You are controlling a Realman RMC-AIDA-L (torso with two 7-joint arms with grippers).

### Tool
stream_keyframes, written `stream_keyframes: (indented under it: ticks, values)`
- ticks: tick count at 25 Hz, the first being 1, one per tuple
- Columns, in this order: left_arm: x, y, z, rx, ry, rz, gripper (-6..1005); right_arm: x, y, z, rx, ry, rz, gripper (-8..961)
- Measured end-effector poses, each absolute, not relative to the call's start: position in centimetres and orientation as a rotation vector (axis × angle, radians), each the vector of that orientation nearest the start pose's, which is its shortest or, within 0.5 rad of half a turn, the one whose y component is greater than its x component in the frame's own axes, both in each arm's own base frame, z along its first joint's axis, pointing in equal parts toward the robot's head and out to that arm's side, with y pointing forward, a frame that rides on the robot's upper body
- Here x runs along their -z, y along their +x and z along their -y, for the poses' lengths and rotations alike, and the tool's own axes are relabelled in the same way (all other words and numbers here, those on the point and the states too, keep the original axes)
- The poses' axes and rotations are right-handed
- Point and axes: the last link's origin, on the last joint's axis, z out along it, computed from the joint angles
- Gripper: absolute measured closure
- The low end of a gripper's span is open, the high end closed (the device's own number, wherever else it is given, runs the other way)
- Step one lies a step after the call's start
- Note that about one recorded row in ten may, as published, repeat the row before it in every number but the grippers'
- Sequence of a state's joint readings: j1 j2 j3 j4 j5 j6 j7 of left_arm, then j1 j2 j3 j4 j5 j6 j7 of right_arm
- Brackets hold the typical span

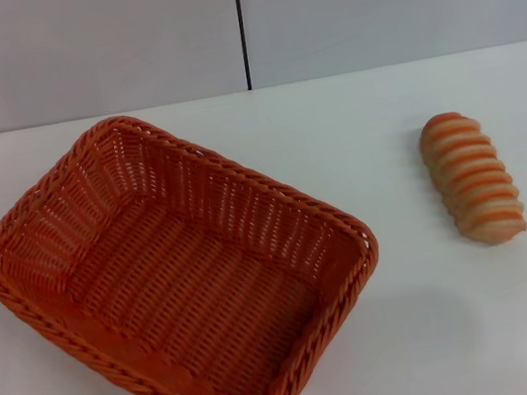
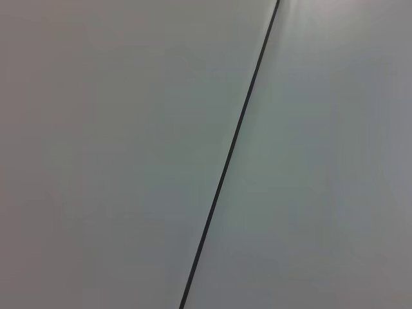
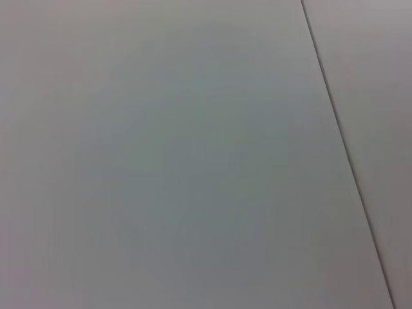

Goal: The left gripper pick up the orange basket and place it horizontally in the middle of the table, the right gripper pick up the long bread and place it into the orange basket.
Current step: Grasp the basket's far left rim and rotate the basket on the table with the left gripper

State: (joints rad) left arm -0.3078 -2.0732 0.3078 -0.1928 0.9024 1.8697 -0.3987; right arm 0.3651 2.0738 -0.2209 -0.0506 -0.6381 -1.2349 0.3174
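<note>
first, left pincer (out of view, state unknown) grips the skewed orange basket (image 1: pixel 172 282) by its rim; rotate level at desk (image 1: pixel 445 329) centre, clear of long bread (image 1: pixel 473 176).

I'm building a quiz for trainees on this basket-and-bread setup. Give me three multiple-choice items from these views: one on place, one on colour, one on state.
1. Where does the long bread lie?
A. inside the orange basket
B. on the table, on the robot's right of the basket
C. on the basket's rim

2. What colour is the basket?
A. orange
B. blue
C. white

3. How does the basket sit on the white table?
A. upside down
B. upright and empty, turned at an angle to the table's edge
C. upright, holding the bread

Answers: 1 B, the head view shows the loaf on bare tabletop, apart from the basket. 2 A, its weave is orange all over. 3 B, its open bottom shows nothing inside and its sides run diagonally. Neither gripper is in view.
</note>
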Motion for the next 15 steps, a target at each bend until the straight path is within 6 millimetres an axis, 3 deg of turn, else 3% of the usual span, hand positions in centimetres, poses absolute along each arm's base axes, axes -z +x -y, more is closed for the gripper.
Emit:
stream_keyframes:
  ticks: [1,5,15]
  values:
    - [-4.44,-33.57,-23.26,1.157,-1.132,0.448,803,-8.46,42.32,-27.52,-0.668,-0.914,-0.729,418]
    - [-4.42,-33.49,-23.57,1.16,-1.138,0.451,598,-8.46,42.33,-27.51,-0.667,-0.914,-0.729,418]
    - [-5.29,-33.43,-23.75,1.269,-1.193,0.465,252,-8.39,42.38,-27.56,-0.665,-0.916,-0.736,417]
